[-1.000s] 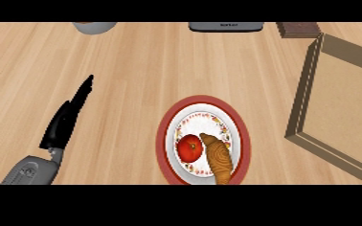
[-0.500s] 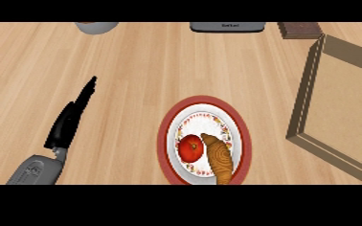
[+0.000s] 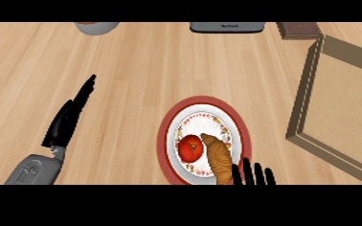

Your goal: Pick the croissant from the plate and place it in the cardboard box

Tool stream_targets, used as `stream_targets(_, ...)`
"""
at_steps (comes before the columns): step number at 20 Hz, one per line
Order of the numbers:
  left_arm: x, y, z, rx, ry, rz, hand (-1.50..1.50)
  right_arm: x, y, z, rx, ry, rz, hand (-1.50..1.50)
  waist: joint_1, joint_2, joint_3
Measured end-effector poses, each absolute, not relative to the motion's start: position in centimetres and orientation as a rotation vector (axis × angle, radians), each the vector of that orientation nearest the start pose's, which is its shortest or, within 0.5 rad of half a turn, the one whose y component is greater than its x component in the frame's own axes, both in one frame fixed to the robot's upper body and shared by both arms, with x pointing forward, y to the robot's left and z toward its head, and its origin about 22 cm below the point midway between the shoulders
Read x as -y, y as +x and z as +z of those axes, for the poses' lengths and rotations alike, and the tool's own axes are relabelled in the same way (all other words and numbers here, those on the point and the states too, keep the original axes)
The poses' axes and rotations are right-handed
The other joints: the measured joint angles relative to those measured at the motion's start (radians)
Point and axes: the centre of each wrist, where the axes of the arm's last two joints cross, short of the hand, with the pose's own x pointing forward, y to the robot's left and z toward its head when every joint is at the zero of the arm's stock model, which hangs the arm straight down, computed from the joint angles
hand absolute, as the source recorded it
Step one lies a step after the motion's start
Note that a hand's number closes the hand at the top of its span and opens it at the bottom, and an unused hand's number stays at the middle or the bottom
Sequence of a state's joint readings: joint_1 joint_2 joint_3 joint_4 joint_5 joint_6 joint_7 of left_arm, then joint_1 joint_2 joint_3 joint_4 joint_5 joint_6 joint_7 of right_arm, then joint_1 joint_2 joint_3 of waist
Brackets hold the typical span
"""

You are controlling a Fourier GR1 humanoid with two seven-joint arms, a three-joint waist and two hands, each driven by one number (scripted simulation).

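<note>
On the red-rimmed plate [image 3: 164,134], the croissant [image 3: 216,158] lies lengthwise, its upper tip touching a tomato [image 3: 189,148] on its left. Just beside its lower end, the right hand [image 3: 247,172] comes in at the view's lower edge, its fingers straight, spread and holding nothing; whether they touch the pastry cannot be told. The cardboard box [image 3: 305,91] sits on the counter [image 3: 141,76] to the plate's right, apart from it. Well to the left, the left hand [image 3: 65,122] rests with released fingers stretched out flat.
</note>
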State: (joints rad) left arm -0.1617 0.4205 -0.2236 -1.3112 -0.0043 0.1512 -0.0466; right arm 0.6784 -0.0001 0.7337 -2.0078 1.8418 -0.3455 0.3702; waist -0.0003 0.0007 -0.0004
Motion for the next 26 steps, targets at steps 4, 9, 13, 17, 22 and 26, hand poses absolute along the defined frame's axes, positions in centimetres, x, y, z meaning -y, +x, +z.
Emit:
stream_targets(4, -28.3, 27.9, -0.3, 1.473, 0.323, -0.412, 0.0, 10.7, 9.3, 2.1, 1.394, -1.242, 1.017, -1.5, 0.0, 0.0, 0.0)
stream_targets(9, -27.9, 28.0, -0.6, 1.472, 0.322, -0.414, 0.0, 10.1, 10.6, 1.3, 1.368, -1.244, 1.028, -1.5, -0.001, -0.001, 0.0)
stream_targets(13, -27.6, 28.1, -0.3, 1.474, 0.317, -0.403, 0.0, 10.3, 11.7, 0.8, 1.358, -1.26, 1.025, -1.5, -0.001, -0.001, 0.0)
stream_targets(17, -27.6, 27.7, -0.9, 1.468, 0.326, -0.407, 0.0, 9.8, 11.8, 0.8, 1.349, -1.254, 1.029, -1.5, -0.002, -0.002, -0.001)
stream_targets(22, -28.1, 26.9, -0.8, 1.465, 0.325, -0.409, 0.0, 10.0, 13.4, 0.2, 1.353, -1.225, 1.023, -1.5, 0.0, -0.007, -0.005)
stream_targets(26, -28.1, 27.0, -1.0, 1.472, 0.323, -0.414, 0.0, 10.2, 14.6, 0.0, 1.353, -1.207, 1.02, -1.5, -0.001, -0.009, -0.008)
